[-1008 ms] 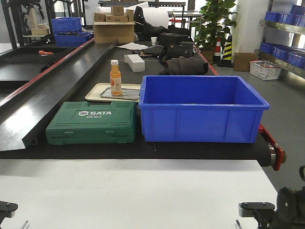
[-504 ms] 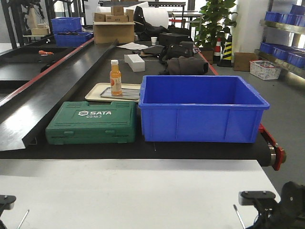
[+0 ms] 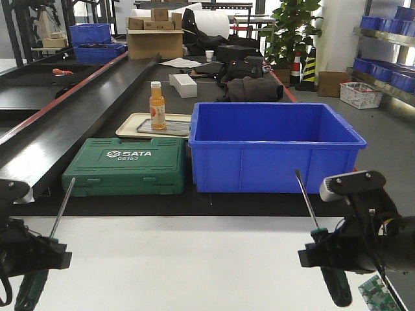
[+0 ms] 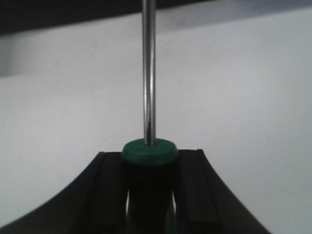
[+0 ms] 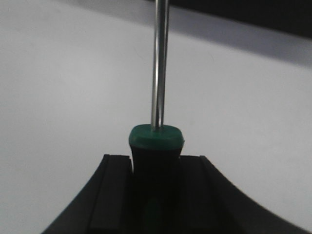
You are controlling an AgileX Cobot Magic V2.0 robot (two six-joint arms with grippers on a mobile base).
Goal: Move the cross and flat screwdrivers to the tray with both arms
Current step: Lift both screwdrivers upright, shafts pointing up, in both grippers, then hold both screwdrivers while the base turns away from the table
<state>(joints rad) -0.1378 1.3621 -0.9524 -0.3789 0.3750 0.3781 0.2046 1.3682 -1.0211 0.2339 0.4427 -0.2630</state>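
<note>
White table (image 3: 194, 259), left pincer (image 3: 40, 251) clamping screwdriver (image 3: 61, 208), right pincer (image 3: 322, 253) likewise

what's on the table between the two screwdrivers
Nothing: the front-facing view shows bare white tabletop between the green-handled steel screwdriver in the left gripper and its twin in the right gripper.

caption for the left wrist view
Jaws shut on a screwdriver by its green handle, steel shaft out over the white table.

Left end effector (image 3: 40, 256), right end effector (image 3: 327, 256), clamped
</note>
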